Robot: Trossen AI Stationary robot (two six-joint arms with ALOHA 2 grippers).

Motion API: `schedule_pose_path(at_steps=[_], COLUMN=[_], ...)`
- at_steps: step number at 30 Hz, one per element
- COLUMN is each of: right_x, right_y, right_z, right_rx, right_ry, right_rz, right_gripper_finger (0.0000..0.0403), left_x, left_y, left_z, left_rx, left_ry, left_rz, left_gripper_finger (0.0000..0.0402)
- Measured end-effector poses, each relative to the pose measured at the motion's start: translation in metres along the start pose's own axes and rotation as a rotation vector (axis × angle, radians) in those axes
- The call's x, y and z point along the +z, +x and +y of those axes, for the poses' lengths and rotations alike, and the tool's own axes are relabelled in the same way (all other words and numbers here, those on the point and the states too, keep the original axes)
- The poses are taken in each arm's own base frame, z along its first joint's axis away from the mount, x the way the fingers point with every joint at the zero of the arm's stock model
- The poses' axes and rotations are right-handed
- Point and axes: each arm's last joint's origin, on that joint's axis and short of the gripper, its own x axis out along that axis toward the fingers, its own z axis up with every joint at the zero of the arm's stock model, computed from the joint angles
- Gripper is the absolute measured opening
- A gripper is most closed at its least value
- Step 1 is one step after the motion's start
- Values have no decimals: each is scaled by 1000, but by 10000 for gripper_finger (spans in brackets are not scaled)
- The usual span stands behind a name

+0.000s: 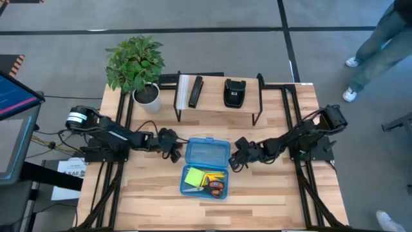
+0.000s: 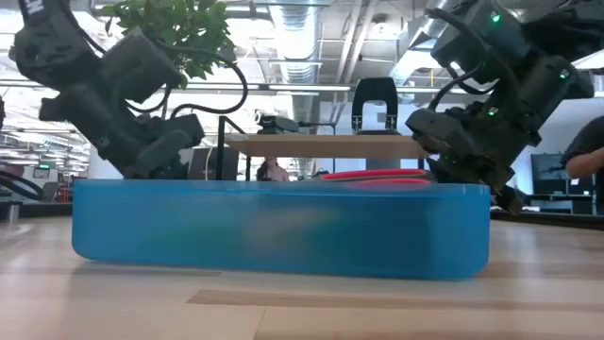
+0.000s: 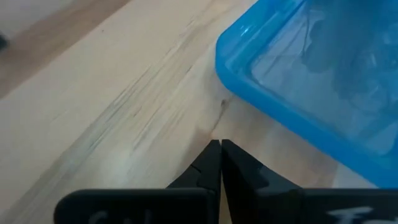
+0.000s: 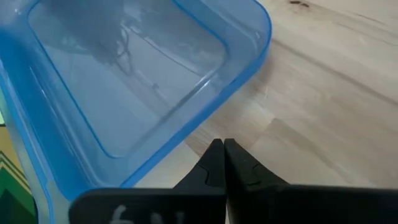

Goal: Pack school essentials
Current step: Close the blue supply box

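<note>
A blue plastic box [image 1: 205,182] lies open mid-table. Its clear-blue lid [image 1: 207,153] lies flat on the far side, hollow side up. In the base lie a lime-green sticky-note pad [image 1: 193,175], yellow pencils [image 1: 214,174] and red-handled scissors [image 1: 215,187], whose red handles [image 2: 377,177] rise above the rim in the low view. My left gripper [image 3: 219,146] is shut, low over the wood just left of the lid [image 3: 311,74]. My right gripper [image 4: 221,144] is shut, just right of the lid's corner [image 4: 137,81]. Neither gripper touches the box.
At the far side, a small wooden shelf [image 1: 219,106] carries a black hole punch and a black bar with a white pad [image 1: 191,91]. A potted plant [image 1: 136,64] stands at the far left corner. A person's legs [image 1: 376,45] show beyond the far right corner.
</note>
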Motion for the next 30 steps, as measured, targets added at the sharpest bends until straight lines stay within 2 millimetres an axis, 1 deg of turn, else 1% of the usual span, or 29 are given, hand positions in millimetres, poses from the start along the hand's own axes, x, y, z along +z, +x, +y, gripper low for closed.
schedule_pose_path(at_steps=[6,14,30], right_x=[9,19,20], right_y=[4,7,7], right_z=[-1,-2,0], right_rx=[36,55,73], right_ry=[-12,-21,-46], right_rz=[-4,-45,-55], right_gripper_finger=[6,7,7], left_x=[2,4,4], left_y=[10,10,10], left_z=[1,-2,-3], left_rx=[-39,-96,-127], left_ry=[-22,-8,6], left_rz=[-16,-27,-22], left_gripper_finger=[1,0,0])
